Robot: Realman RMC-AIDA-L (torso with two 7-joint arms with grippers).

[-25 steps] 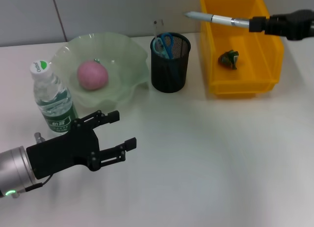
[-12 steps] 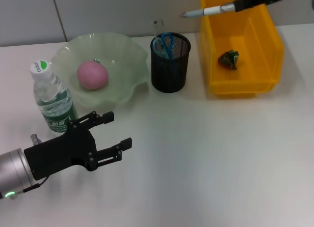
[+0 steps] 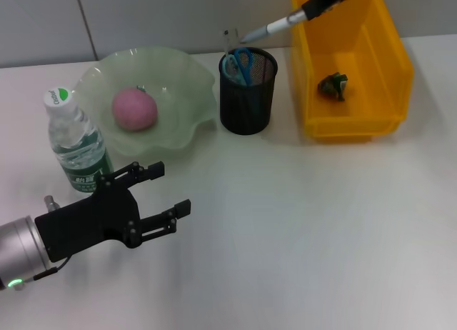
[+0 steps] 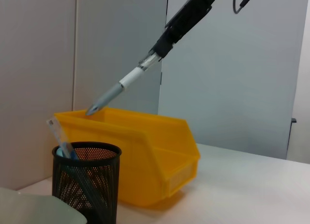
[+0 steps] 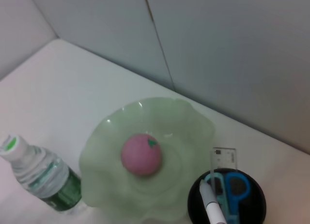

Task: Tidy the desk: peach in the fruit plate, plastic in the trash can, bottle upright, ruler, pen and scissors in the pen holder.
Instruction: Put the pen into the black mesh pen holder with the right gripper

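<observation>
Right gripper (image 3: 323, 0): top of the head view, clamped on the pen (image 3: 275, 26), which slants tip-down above the holder's rim.
Holder (image 3: 247, 91): black mesh, upper centre; blue scissors (image 3: 237, 63) and clear ruler (image 3: 228, 41) stand inside.
Peach (image 3: 134, 108): in the green plate (image 3: 187, 87), upper left.
Bottle (image 3: 76, 144): upright at left; green label, writing unreadable.
Bin (image 3: 389, 94): yellow, upper right, plastic scrap (image 3: 333, 86) inside.
Left gripper (image 3: 164, 195): lower left, fingers spread wide, empty, above the desk (image 3: 300, 230).
</observation>
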